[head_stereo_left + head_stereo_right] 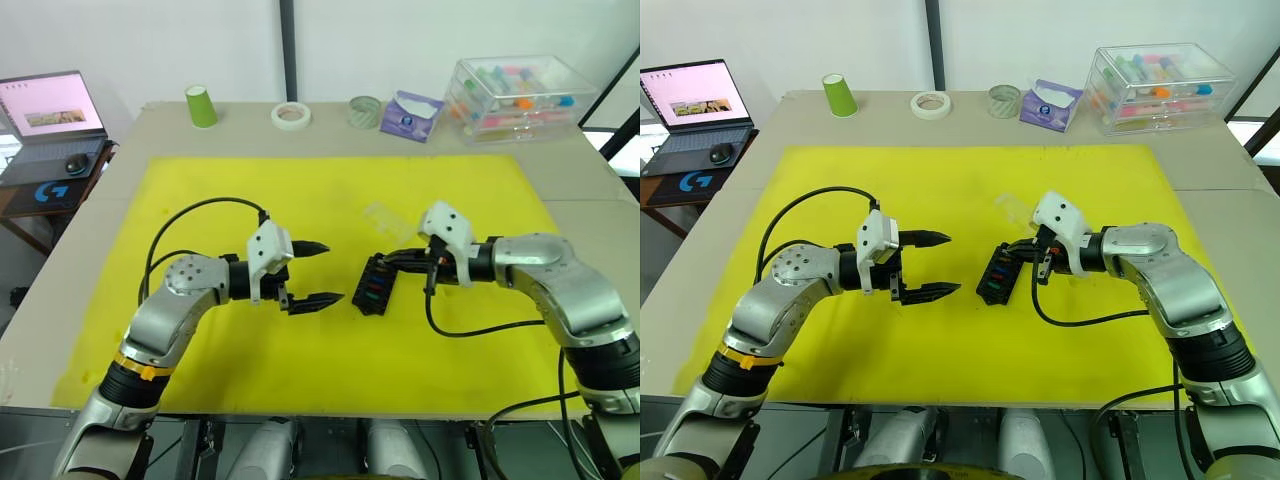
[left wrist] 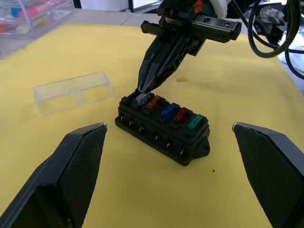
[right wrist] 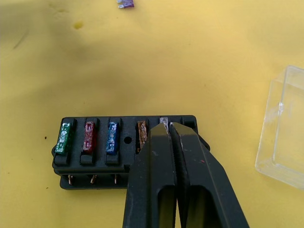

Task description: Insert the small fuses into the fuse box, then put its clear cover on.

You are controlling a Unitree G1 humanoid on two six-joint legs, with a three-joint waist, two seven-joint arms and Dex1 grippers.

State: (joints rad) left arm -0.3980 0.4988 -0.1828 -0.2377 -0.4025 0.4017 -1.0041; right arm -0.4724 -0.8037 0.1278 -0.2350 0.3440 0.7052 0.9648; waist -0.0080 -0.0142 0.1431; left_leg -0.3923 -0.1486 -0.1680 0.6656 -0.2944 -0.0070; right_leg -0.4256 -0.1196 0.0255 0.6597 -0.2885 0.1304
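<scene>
The black fuse box lies mid-mat, tilted, with teal, red, blue and brown fuses seated in one row. My right gripper is shut on a grey fuse, holding it at the end slot beside the brown one. A purple fuse lies loose on the mat, apart from the box. The clear cover rests on the mat just behind the box. My left gripper stands wide open left of the box, holding nothing, its fingers apart from the box.
A yellow mat covers the table. Along the back edge stand a green cup, a tape roll, a clear roll, a purple packet and a large clear storage box. A laptop sits far left.
</scene>
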